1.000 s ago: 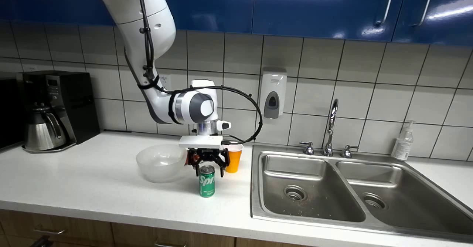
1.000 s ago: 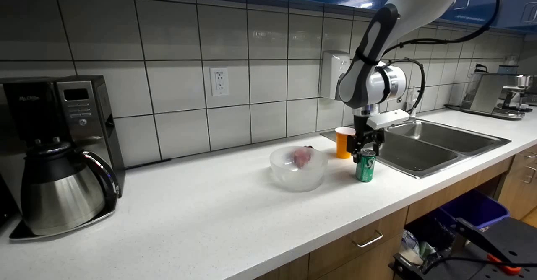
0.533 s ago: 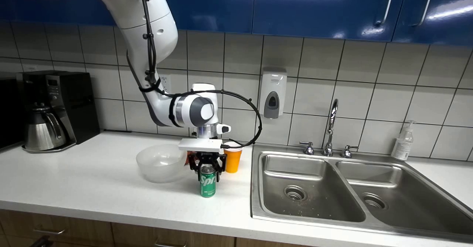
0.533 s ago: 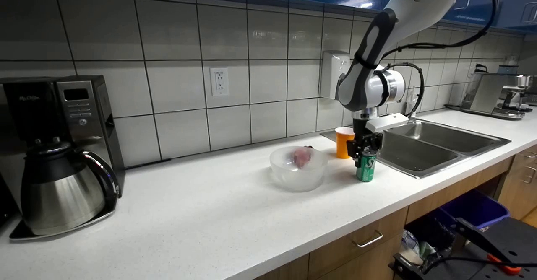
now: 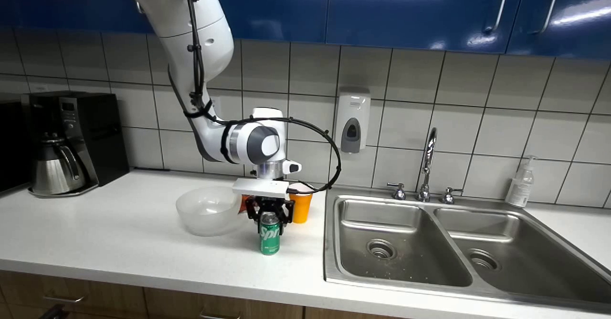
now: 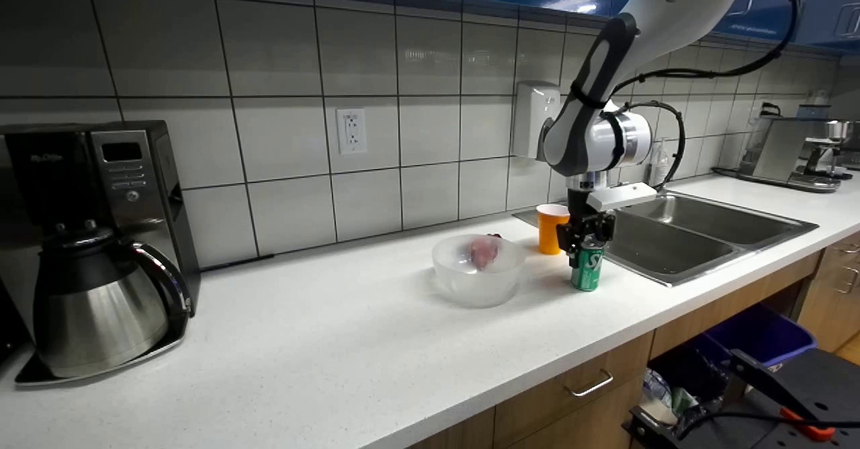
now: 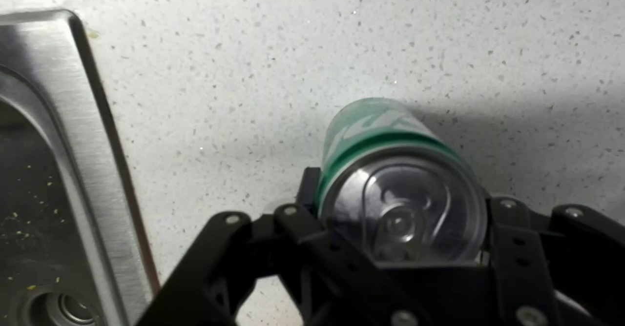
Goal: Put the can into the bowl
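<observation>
The green can [image 5: 270,246] stands upright on the counter, its silvery top facing up. My gripper [image 5: 270,231] points straight down over it, jaws closed against both sides of its upper part. In the wrist view the can [image 7: 381,121] fills the space between the fingers [image 7: 308,187], with part of its lid covered by the gripper body. Beside them, the whitish translucent bowl [image 5: 203,221] rests on the counter, apart from the can. An exterior view shows the bowl [image 6: 470,291] with nothing of the can in it.
An orange cup [image 5: 300,209] stands close behind the gripper. A red packet [image 6: 496,236] lies behind the bowl and shows through its wall. The steel sink [image 5: 334,242] begins just beyond the can. A coffee maker [image 6: 127,187] sits at the counter's far end.
My gripper has come down a little and its jaws have closed from wide apart onto the can. The can has shifted very slightly toward the sink. Bowl and cup have stayed put.
</observation>
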